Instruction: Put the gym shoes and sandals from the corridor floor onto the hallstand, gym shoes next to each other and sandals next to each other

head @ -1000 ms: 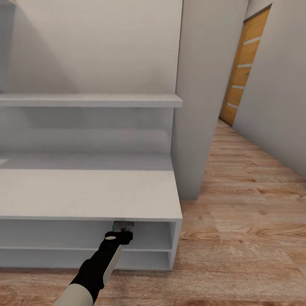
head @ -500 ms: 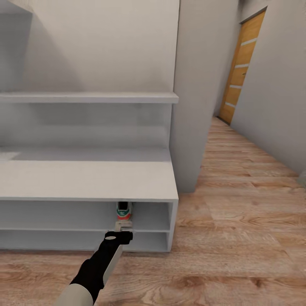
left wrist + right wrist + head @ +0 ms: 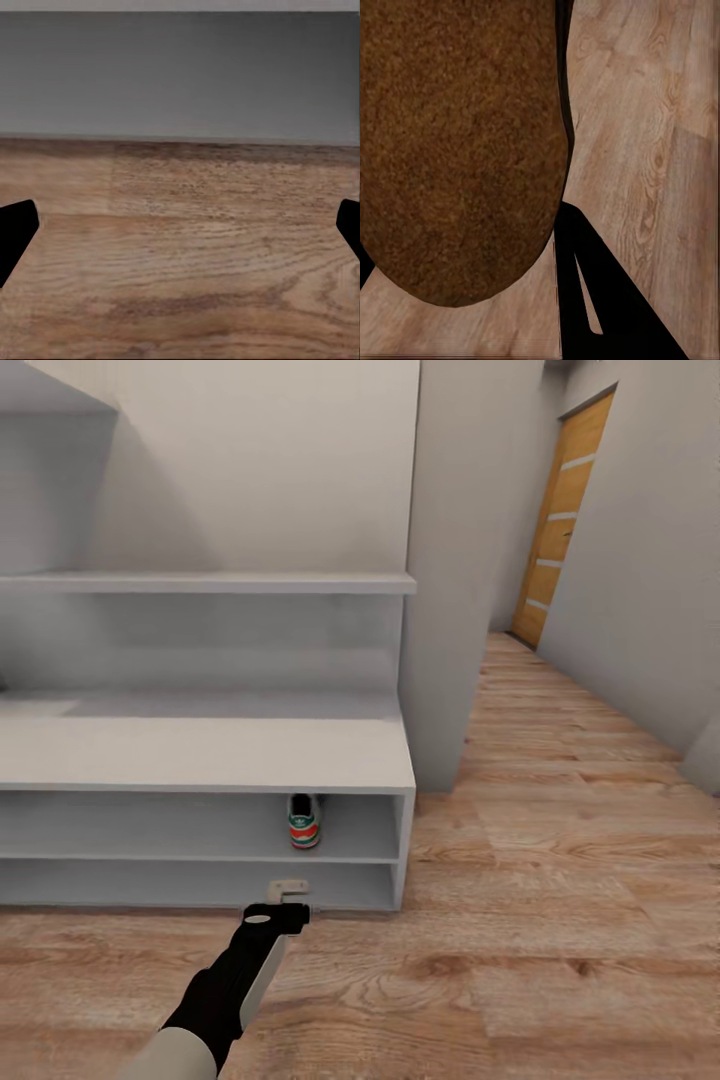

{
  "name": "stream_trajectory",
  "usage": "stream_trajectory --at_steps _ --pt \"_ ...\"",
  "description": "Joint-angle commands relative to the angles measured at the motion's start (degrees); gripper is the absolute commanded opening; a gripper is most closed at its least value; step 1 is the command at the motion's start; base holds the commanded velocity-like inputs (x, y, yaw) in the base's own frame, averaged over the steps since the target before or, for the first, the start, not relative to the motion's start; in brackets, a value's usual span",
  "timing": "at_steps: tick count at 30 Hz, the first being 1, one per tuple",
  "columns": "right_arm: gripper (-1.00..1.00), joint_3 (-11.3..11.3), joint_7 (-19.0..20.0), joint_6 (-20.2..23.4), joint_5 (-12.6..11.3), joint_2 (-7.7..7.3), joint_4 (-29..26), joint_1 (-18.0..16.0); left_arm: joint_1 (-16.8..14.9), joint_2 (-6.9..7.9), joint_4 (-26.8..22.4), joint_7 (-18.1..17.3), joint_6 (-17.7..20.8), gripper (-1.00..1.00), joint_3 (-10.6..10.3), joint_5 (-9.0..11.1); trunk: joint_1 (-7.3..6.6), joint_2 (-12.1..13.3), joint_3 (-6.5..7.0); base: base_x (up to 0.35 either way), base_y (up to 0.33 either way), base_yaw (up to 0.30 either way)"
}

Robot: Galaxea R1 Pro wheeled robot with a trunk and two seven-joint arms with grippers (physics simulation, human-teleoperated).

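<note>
The hallstand (image 3: pixel 210 755) now sits farther from us than a second ago, so we are backing off. One gym shoe (image 3: pixel 304 821) rests on its upper shelf level, placed. Our left gripper (image 3: pixel 288 886), withdrawn above the corridor floor (image 3: pixel 560 920), is spread and empty. Our right gripper (image 3: pixel 559 247) apparently clasps a sandal (image 3: pixel 457 150).
</note>
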Motion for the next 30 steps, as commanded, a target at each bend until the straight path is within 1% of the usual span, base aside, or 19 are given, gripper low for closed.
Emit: stream_trajectory --at_steps 1,2,4,5,7,8,9,10,14,19,30 --pt "-1.0 0.0 0.1 0.4 0.2 -0.01 -0.1 0.0 0.0 0.35 -0.1 0.5 0.2 1.0 -0.2 0.6 -0.04 0.0 -0.05 -0.253 0.102 0.0" --pt "-1.0 0.1 0.0 0.5 0.2 -0.01 -0.1 0.0 0.0 1.5 -0.2 0.4 0.1 1.0 -0.2 0.6 -0.04 0.0 -0.05 -0.228 0.109 0.0" --pt "-1.0 0.1 0.0 0.5 0.2 -0.01 -0.1 -0.1 0.0 1.84 -0.4 0.4 0.1 1.0 -0.2 0.6 -0.04 0.0 -0.05 -0.235 0.11 0.0" --pt "-1.0 0.1 0.0 0.5 0.2 -0.01 -0.1 -0.1 0.0 2.95 -1.0 0.4 0.1 1.0 -0.2 0.6 -0.04 0.0 -0.05 -0.238 0.11 0.0" --pt "-1.0 0.2 0.0 0.5 0.2 -0.01 -0.1 0.0 0.0 4.54 -1.3 0.3 0.1 1.0 -0.3 0.6 -0.04 0.0 -0.05 -0.22 0.109 0.0" --pt "-1.0 0.2 0.1 0.5 0.2 -0.01 -0.1 0.0 0.0 5.14 -1.4 0.2 0.0 1.0 -0.3 0.7 -0.04 0.0 -0.05 -0.21 0.101 0.0" --pt "-1.0 0.2 0.1 0.5 0.2 -0.01 -0.1 0.0 0.0 5.36 -1.4 0.2 0.0 1.0 -0.3 0.7 -0.04 0.0 -0.05 -0.208 0.098 0.0" --pt "-1.0 0.2 0.1 0.5 0.1 -0.01 -0.1 0.0 0.0 6.05 -1.3 0.1 0.0 1.0 -0.4 0.8 -0.04 0.0 -0.05 -0.24 0.127 0.0" --pt "-1.0 0.2 0.1 0.5 0.1 -0.01 -0.1 -0.1 0.0 6.23 -1.2 0.1 0.0 1.0 -0.4 0.9 -0.04 0.0 -0.05 -0.262 0.166 0.0" --pt "-1.0 1.0 0.1 0.5 0.1 -0.01 0.0 0.0 0.0 6.28 -1.2 0.1 0.0 1.0 -0.4 0.9 -0.04 0.0 -0.05 -0.214 0.236 0.0" --pt "-1.0 1.3 0.1 0.5 0.1 -0.01 -0.1 -0.1 0.0 6.31 -1.2 0.2 0.2 1.0 -0.3 1.0 -0.04 0.0 -0.05 -0.017 0.306 0.0"
